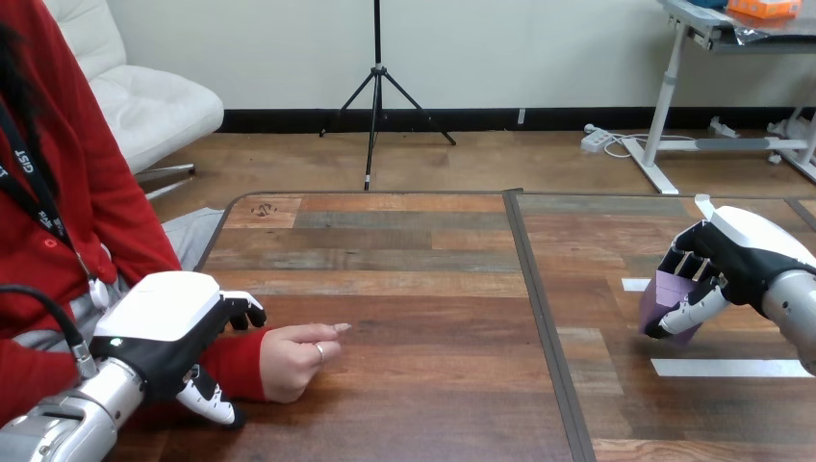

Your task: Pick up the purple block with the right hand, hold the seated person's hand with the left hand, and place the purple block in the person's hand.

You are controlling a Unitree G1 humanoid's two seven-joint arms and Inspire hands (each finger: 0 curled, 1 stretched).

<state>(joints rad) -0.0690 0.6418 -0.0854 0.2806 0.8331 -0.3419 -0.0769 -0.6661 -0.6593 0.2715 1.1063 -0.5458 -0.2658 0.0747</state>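
At the right edge of the frame, the right robot hand [724, 262] closes round the purple block [666, 306], fingers curled over its upper part and the thumb across its lower front; the block sits low over the tabletop [414, 289], and we cannot tell whether its base touches the wood or hangs just clear. In the lower left of the frame, the left robot hand [178, 332] is open around the person's wrist [234, 364] in its red sleeve, fingers and thumb apart and not yet gripping it; the person's hand [293, 361] lies just beyond it on the tabletop, knuckles up and loosely closed, well apart from the block.

We judge the block light and stiff, with flat, smooth faces that could slip under a loose pinch; the safest hold looks to be across two opposite faces, thumb against fingers, much as the right robot hand has it. The person's hand is not yet turned palm up, so we judge that the handover has not begun.

We count one purple block, two robot hands, one person's hand, and two white tape strips [729, 367] on the tabletop at the right of the frame, one beside the block and one lower down.
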